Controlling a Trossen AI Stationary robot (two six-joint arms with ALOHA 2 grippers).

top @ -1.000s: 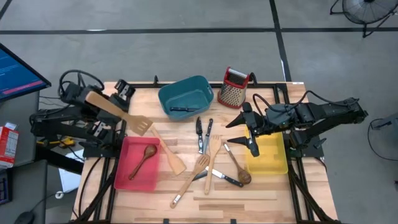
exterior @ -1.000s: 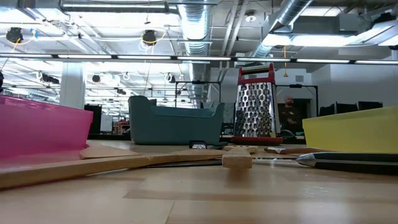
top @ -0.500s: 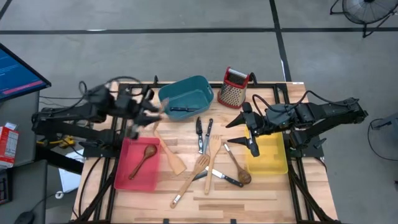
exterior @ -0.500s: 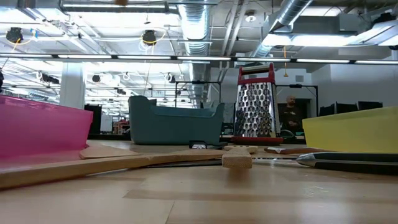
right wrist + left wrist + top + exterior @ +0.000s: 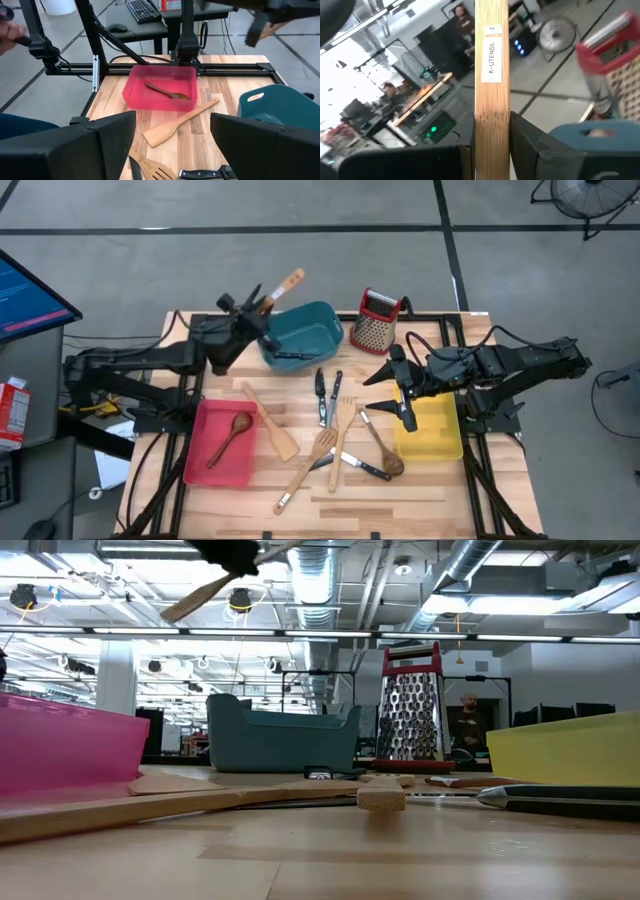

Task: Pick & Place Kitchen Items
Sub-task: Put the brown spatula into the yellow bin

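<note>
Utensils mostly sit mid-table (image 5: 420, 495): pale spatula (image 5: 268, 420), forks, knives (image 5: 322, 395) and dark spoon (image 5: 383, 448) scattered between red bin (image 5: 222, 442) and yellow bin (image 5: 432, 435).

Table is pale wood on a black frame, grey floor all round; the low view shows an open lab with ducts and strip lights, a person far behind the grater (image 5: 376, 321).

Teal bin (image 5: 298, 333) at the far edge holds one knife. Red bin holds a wooden spoon (image 5: 230, 437). Near edge of the table is bare, and so is the strip between red bin and the left edge.

My left gripper (image 5: 250, 315) is up over the teal bin's left rim, pinched on a wooden spatula (image 5: 280, 288), handle pointing out past the far edge; the wrist view shows the fingers (image 5: 527, 142) tight on it.

My right gripper (image 5: 395, 392) hangs spread wide over the yellow bin's left edge, holding nothing.

Change from a second ago: left arm swung the spatula from just inside the left edge to the teal bin. Right arm unchanged.
</note>
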